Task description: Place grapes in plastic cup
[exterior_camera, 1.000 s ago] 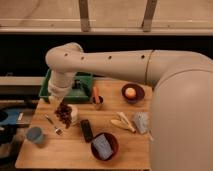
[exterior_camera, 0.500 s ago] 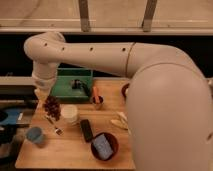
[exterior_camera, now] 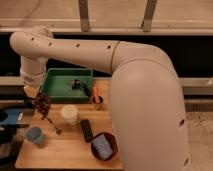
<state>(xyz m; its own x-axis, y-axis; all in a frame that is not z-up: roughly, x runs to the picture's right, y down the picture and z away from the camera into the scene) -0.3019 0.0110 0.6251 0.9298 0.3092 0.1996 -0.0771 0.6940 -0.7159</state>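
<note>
- Grapes [exterior_camera: 43,104] are seen as a dark bunch hanging just under the gripper [exterior_camera: 39,95], at the left end of the worktop [exterior_camera: 65,151] and lifted off it.
- The jaws are judged to be clamped on the top of the bunch, though their tips are lost against its dark mass.
- The plastic cup [exterior_camera: 34,135] is found nearer the front edge, below the bunch in the camera view and a little to its left; it stands upright and its mouth is open.
- The bunch should be carried over the cup's mouth, lowered until its bottom end is inside the rim, and only then let go.
- Since the bunch is long and the cup is short and small, it is likely to overhang or tip the cup, so a slow, centred descent is called for.
- A thin dark item [exterior_camera: 55,128] lies just beside the path, between the cup and the cream container [exterior_camera: 70,114]; neither should be brushed.
- A black slab [exterior_camera: 86,130], a red bowl [exterior_camera: 104,146], a brown cup [exterior_camera: 96,101] and a green tray [exterior_camera: 67,82] are set well apart from the path.
</note>
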